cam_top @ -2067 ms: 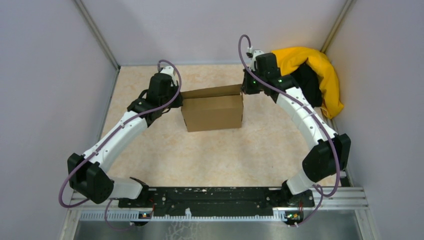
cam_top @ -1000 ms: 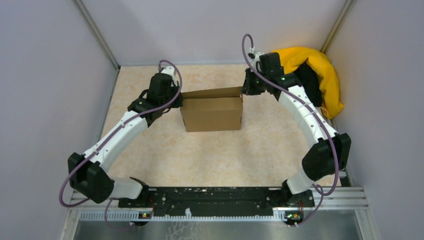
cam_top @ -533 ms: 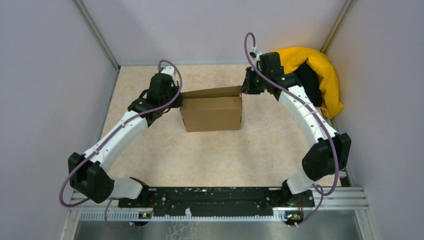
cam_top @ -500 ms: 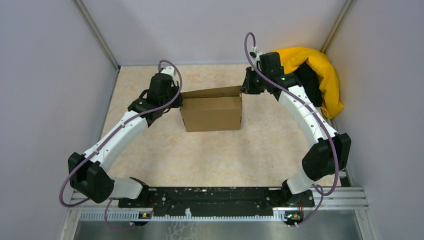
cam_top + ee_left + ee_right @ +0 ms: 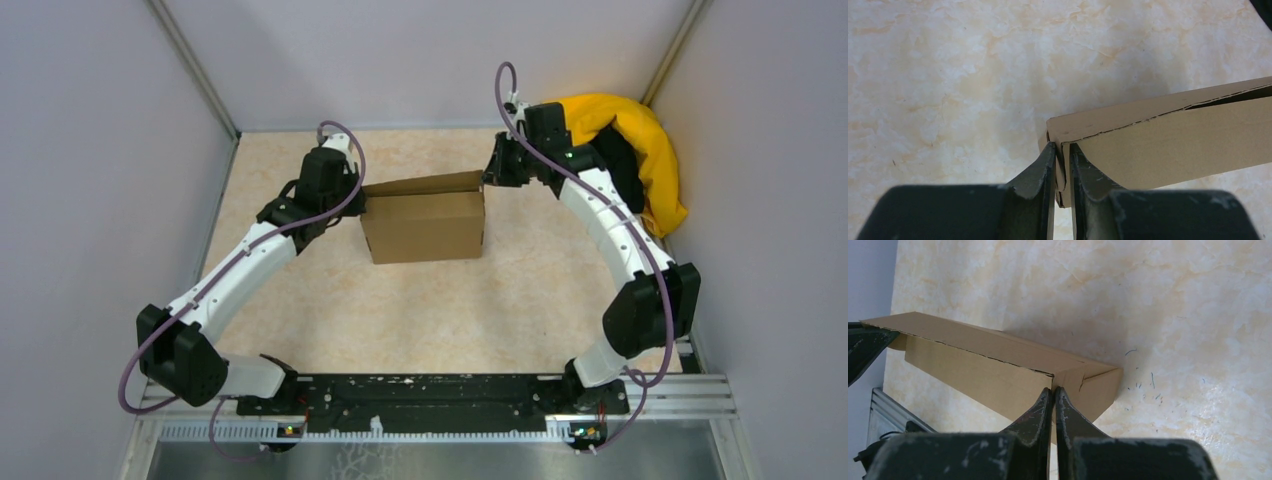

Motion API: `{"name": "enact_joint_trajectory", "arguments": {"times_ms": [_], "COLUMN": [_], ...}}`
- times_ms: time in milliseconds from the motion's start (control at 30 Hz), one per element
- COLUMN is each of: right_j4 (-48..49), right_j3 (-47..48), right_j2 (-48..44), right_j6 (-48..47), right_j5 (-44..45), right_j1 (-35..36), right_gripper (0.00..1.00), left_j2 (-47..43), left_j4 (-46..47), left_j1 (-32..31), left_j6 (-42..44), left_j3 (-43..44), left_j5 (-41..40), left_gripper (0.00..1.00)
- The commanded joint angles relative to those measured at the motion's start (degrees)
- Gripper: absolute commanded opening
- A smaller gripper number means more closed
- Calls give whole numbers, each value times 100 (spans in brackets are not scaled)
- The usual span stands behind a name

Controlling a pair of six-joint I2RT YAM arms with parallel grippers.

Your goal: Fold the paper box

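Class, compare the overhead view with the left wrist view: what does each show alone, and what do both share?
Overhead only: the yellow cloth in the far right corner, and the right gripper at the right end of the box. Left wrist only: a close look at the left gripper pinching a thin cardboard edge at the box's corner. Both: the brown box and the marbled table.
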Motion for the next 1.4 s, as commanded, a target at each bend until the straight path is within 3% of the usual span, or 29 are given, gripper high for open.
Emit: {"name": "enact_joint_trajectory", "arguments": {"times_ms": [0, 833, 1367], "right_j4": [405, 944, 1029], "right_j3": [363, -12, -506], "right_j2": [57, -72, -373], "right_j6": [298, 774, 762], "right_j5": [-1083, -1164, -593], "right_j1": [136, 59, 71], "right_gripper": [0, 0, 0], "left_j2": [72, 205, 323], "left_j4": [18, -2, 55], "left_j1": [-236, -282, -435], "left_j6": [-158, -266, -369], "left_j3": [-122, -16, -27], "left_j5": [665, 583, 464], "left_gripper": [19, 19, 19]}}
